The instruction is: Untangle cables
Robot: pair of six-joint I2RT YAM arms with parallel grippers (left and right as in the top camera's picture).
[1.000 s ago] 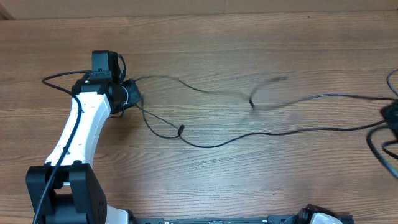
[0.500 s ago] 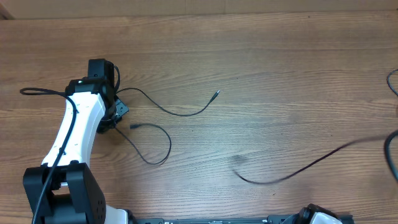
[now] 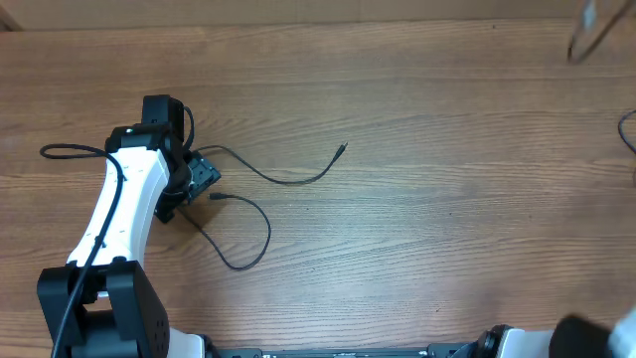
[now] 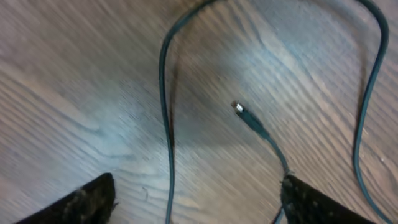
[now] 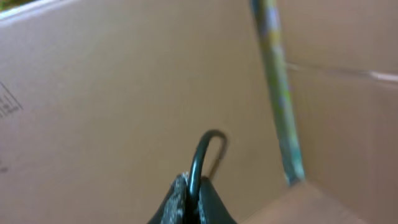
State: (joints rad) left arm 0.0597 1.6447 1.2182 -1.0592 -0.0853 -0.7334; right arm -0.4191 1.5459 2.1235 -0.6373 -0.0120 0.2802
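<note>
Two thin black cables lie on the wooden table beside my left gripper (image 3: pixel 204 181). One cable (image 3: pixel 288 181) curves right to a small plug tip (image 3: pixel 343 148). The other cable (image 3: pixel 268 231) loops toward the front. In the left wrist view my left gripper (image 4: pixel 198 183) stands open just above the wood. One cable (image 4: pixel 166 124) runs between its fingers, and a silver-tipped plug (image 4: pixel 239 109) lies ahead of them. My right gripper (image 5: pixel 193 193) is shut on a black cable (image 5: pixel 200 158), raised off the table in front of cardboard. It does not show in the overhead view.
The left arm's own thicker black cable (image 3: pixel 70 151) loops out to the left. A cardboard box wall (image 5: pixel 93 93) with a greenish strip (image 5: pixel 280 93) fills the right wrist view. A blurred arm part (image 3: pixel 596 336) shows at the bottom right edge.
My left gripper has opened, leaving the cable lying between its fingers. The long cable that stretched across the right half of the table has been pulled away and is gone from it.
</note>
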